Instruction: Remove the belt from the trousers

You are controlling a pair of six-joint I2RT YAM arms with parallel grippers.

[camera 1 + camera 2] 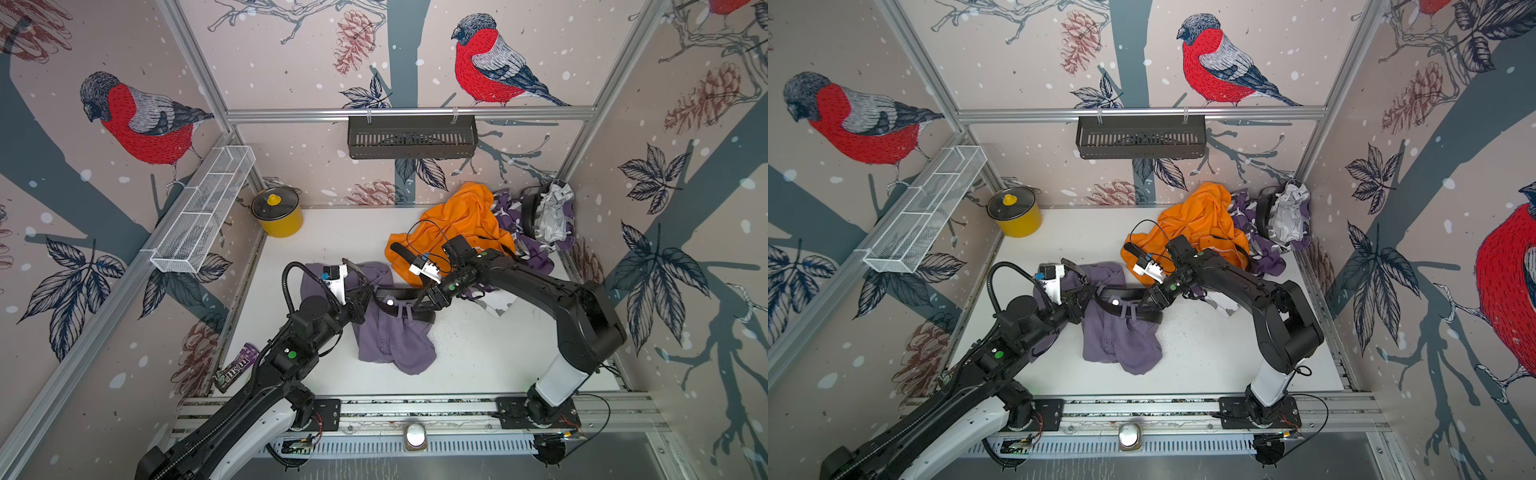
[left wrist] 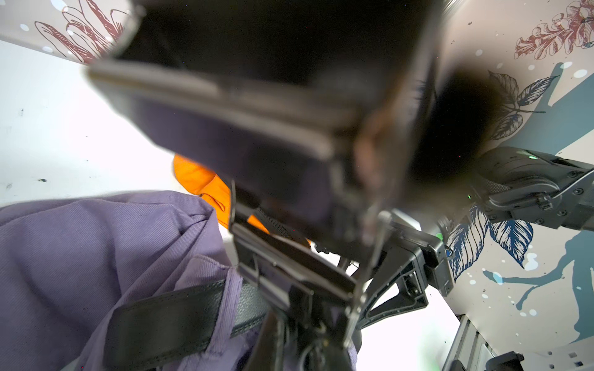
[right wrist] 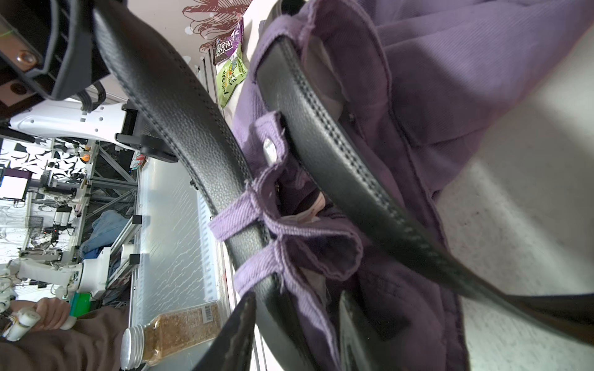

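The black stitched leather belt (image 3: 193, 128) is threaded through the loops of the crumpled purple cotton trousers (image 1: 390, 336), which are laid on the white table (image 1: 478, 365). The left gripper (image 1: 360, 300) is closed at the waistband; whether cloth or belt is pinched cannot be told. The right gripper (image 3: 297, 300) is spread astride the belt. The belt should be clamped squarely and drawn lengthwise. The contents of the yellow lidded metal pot (image 1: 279, 216) are hidden. Nothing is seen in the white wire-mesh basket (image 1: 203, 208) or the black slotted shelf (image 1: 411, 137).
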